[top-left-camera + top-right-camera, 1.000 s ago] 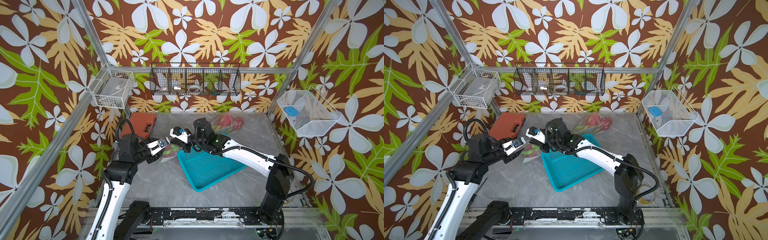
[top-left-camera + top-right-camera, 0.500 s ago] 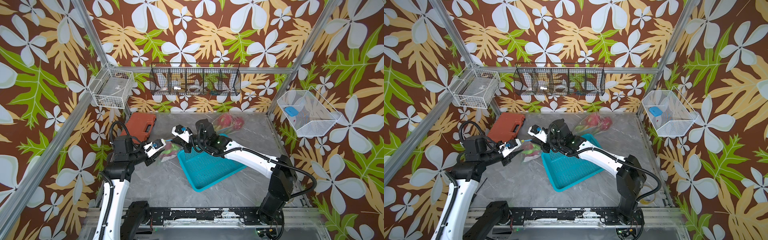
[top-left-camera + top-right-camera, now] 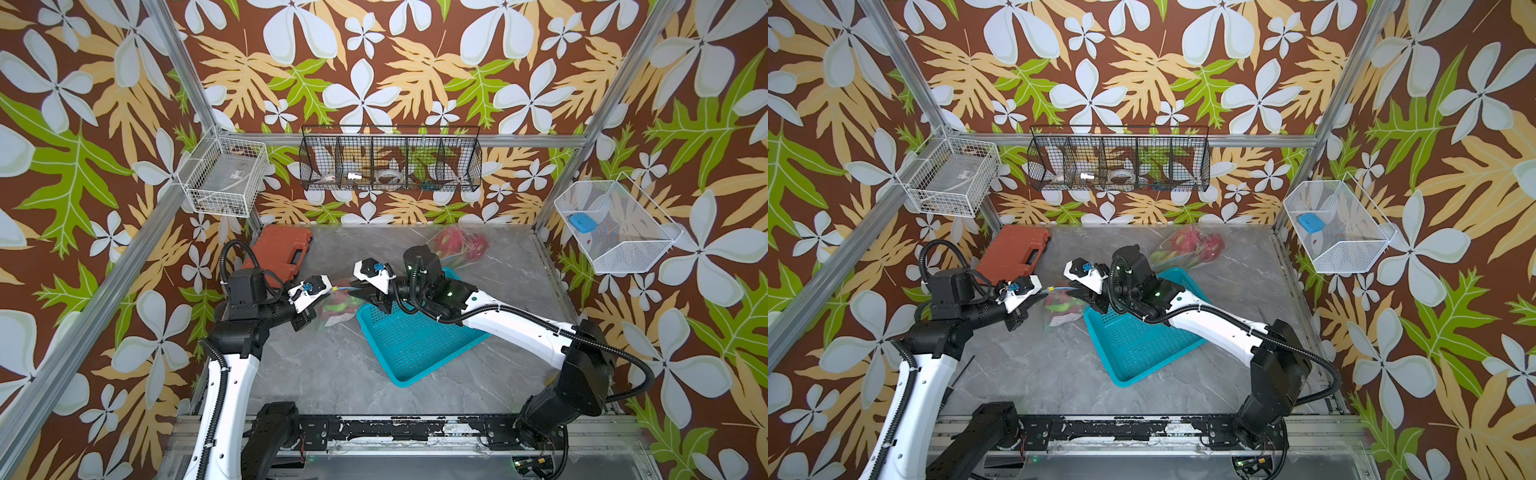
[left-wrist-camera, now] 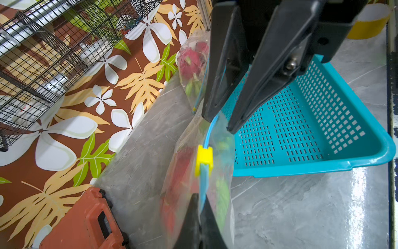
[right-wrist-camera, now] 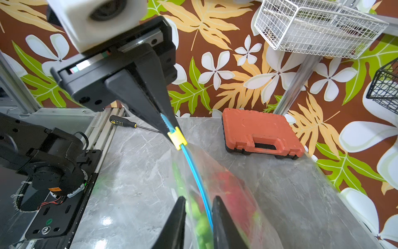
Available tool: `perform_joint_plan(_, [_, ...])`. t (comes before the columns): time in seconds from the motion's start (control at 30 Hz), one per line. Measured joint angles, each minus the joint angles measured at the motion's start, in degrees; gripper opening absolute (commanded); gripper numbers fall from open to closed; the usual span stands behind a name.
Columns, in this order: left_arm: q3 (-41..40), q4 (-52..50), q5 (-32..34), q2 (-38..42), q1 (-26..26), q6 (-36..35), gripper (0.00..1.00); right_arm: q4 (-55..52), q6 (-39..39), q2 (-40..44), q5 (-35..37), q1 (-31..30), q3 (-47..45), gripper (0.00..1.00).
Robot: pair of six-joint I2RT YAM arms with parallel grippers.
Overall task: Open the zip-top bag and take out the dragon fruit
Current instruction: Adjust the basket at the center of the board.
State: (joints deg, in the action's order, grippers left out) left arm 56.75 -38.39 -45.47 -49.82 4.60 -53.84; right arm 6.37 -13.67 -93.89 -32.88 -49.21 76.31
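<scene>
**Left gripper clamped on the zip strip, right gripper slack around it**

In both top views, the left gripper (image 3: 330, 291) and the right gripper (image 3: 356, 294) meet nose to nose above the grey marble-patterned tabletop (image 3: 332, 374). A clear plastic zip-top bag (image 3: 332, 319) sits between and below them. The dragon fruit (image 3: 338, 298), magenta with green scales, is inside that bag, just beside a teal perforated plastic basket (image 3: 415, 345). A second clear bag of pink fruit (image 3: 457, 245) lies near the back wall. An orange-red plastic tool case (image 3: 282, 253) sits at the back left.

In the left wrist view, the left gripper (image 4: 198, 207) has its jaws pressed together on the bag's blue zip strip (image 4: 203, 181), just behind the yellow plastic slider (image 4: 203, 159). Past the slider the strip runs to the right gripper (image 4: 219, 122), whose black fingers stand apart. The dragon fruit (image 4: 181, 168) shows as a red and green blur through the plastic. The basket (image 4: 301, 133) lies beyond.

In the right wrist view, the right gripper (image 5: 198, 217) has parted jaws and grips nothing. The zip strip (image 5: 196, 172) passes between its fingers, nearer to one of them. The left gripper (image 5: 169, 130) pinches the strip at its far end, touching the slider (image 5: 177, 138). The dragon fruit (image 5: 230, 187) is inside the bag, below the strip. A black-handled screwdriver (image 5: 122, 123) lies at the table's edge, and the tool case (image 5: 260, 135) is by the wall.
</scene>
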Motion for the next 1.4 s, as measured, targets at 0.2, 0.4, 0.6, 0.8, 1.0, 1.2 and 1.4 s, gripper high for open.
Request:
perform_joint_plan(0.2, [0.13, -0.48, -0.5, 0.22, 0.0, 0.0, 0.0, -0.87, -2.34, -1.88, -3.43, 0.0, 2.82, 0.37])
perform_joint_plan(0.4, [0.13, -1.75, -1.55, 0.26, 0.0, -0.59, 0.0, -1.77, -4.76, -2.93, -7.34, 0.0, 4.46, 0.39])
perform_joint_plan(0.6, [0.13, -3.26, -1.73, 0.98, 0.0, -1.97, 0.0, -2.71, -5.86, -6.19, -10.93, 0.0, 8.74, 0.39])
perform_joint_plan(0.8, [0.13, -3.52, -1.68, 1.11, 0.0, -2.36, 0.0, -4.92, -6.01, -9.68, -14.82, 0.0, 12.79, 0.16])
perform_joint_plan(1.0, [0.13, -3.45, -1.25, 1.22, 0.0, -2.16, 0.0, -5.57, -5.79, -10.25, -15.32, 0.0, 13.27, 0.05])
perform_joint_plan(1.2, [-1.09, -1.9, -0.85, 1.51, 0.0, -2.16, 0.16, -6.16, -5.75, -9.55, -14.82, 0.0, 12.81, 0.0])
perform_joint_plan(1.4, [1.14, -3.08, -0.13, 1.51, 0.0, -0.87, 0.32, -6.43, -5.07, -9.42, -13.94, 0.0, 13.46, 0.0])
